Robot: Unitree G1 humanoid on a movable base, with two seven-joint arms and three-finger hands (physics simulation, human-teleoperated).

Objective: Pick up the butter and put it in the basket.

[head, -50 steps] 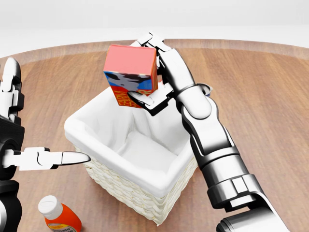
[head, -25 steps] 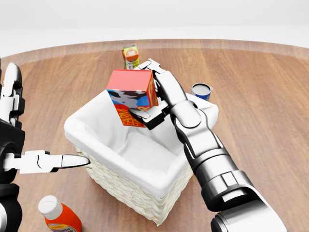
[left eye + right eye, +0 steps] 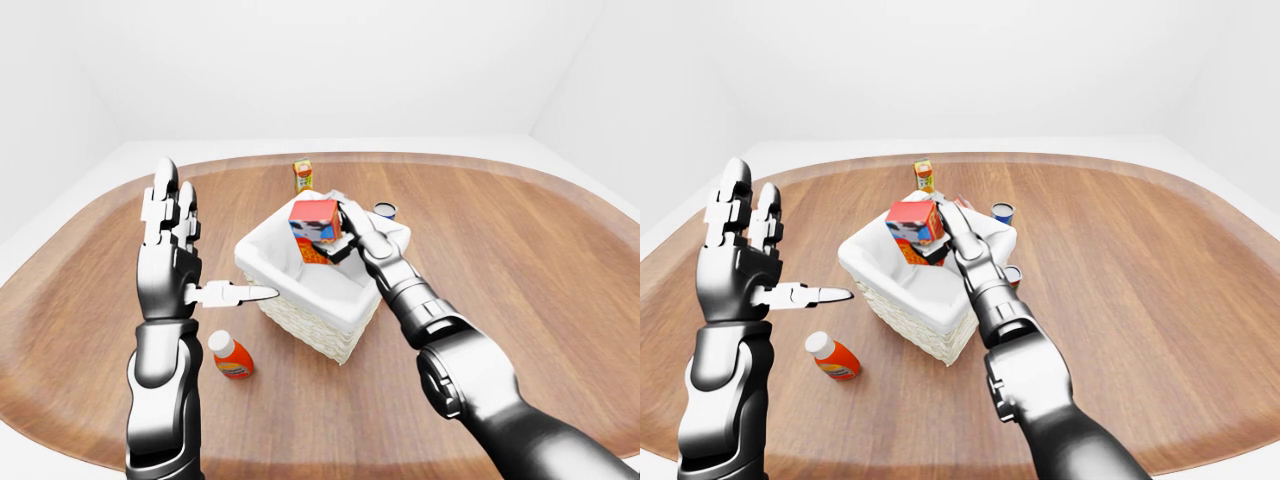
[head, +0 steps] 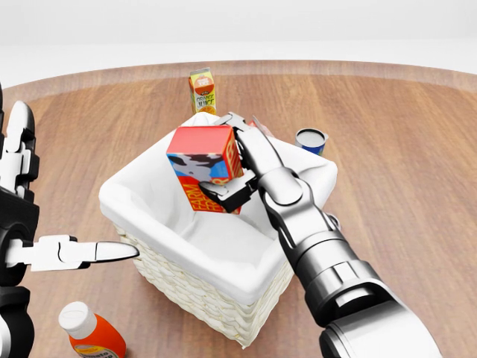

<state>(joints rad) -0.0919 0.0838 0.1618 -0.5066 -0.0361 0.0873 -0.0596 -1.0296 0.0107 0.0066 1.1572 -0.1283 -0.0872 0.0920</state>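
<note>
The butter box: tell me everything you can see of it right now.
The butter box is a carton with a red top and sides, a black-and-white cow picture on a blue band, and red-yellow lettering below. It is tilted, held in the air by the right hand, whose fingers close round it. It hangs over the white-lined wicker basket, its lower end inside the rim.

The butter (image 4: 203, 168) hid part of the basket (image 4: 149, 261) lining behind it; the right hand (image 4: 242, 168) covered its right face. In the head view the orange bottle (image 4: 91, 333) was cut off by the bottom edge. The blue can (image 4: 311, 139) label was too small to read.
</note>
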